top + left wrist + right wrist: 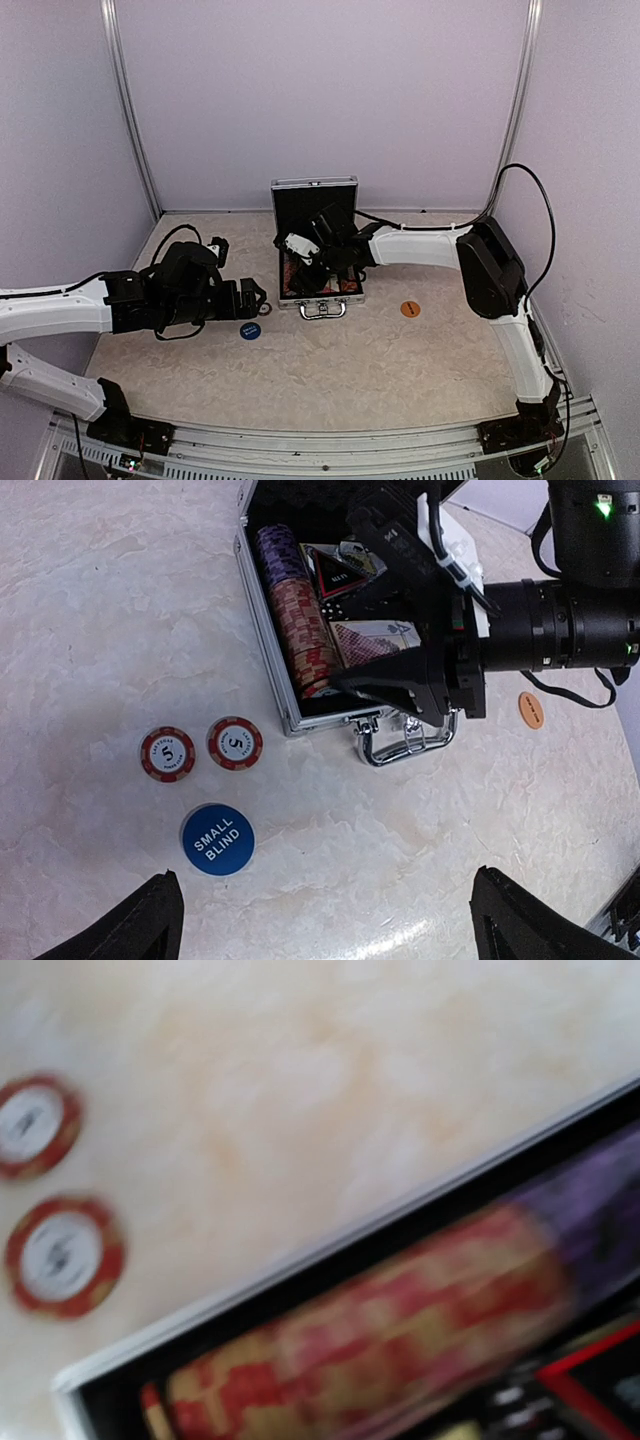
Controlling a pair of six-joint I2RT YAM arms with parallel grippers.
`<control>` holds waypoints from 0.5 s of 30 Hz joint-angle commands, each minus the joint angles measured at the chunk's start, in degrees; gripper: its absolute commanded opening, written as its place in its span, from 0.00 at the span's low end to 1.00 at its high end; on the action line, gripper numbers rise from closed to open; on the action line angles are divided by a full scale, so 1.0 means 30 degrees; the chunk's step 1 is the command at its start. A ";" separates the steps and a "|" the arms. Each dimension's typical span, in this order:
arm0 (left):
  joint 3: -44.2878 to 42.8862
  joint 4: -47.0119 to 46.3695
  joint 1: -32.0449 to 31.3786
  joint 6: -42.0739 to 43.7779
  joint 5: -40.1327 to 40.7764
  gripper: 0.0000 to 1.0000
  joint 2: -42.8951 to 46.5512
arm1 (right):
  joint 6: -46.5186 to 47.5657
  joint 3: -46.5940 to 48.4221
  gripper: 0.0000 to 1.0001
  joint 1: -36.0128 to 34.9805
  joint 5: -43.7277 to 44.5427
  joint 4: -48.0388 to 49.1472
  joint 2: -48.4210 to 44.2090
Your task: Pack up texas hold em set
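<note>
The silver case [316,187] stands open mid-table, handle [405,742] toward me. Its left slot holds a row of red chips [305,630] and purple ones [275,550]; card decks [365,640] lie beside them. My right gripper [350,595] hangs inside the case over the cards, fingers spread, nothing between them. The blurred right wrist view shows the chip row [400,1320] and case rim [300,1260], not its fingers. Two red chips [167,754] [235,743] and a blue round button [217,839] lie left of the case. My left gripper [322,885] hovers open near them.
An orange round button [410,309] lies on the table right of the case, also in the left wrist view [531,710]. The right arm [430,245] stretches across from the right to the case. White walls close in the marbled table [340,370].
</note>
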State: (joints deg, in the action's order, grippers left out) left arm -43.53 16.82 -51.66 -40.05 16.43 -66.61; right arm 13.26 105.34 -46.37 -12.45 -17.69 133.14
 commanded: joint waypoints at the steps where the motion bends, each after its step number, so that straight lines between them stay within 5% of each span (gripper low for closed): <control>1: 0.0227 -0.0507 0.0110 -0.0052 -0.0143 0.99 -0.0192 | -0.1044 0.1410 0.67 0.0135 0.1529 0.0470 0.0668; 15: 0.0354 -0.0075 0.0110 -0.0248 0.0219 0.99 -0.0723 | -0.1673 0.0129 0.74 0.0119 0.1881 0.0466 -0.0795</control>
State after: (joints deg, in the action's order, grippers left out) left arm -42.81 16.05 -51.66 -40.29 16.32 -67.77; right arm 9.30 108.09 -46.11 -7.86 -16.05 133.78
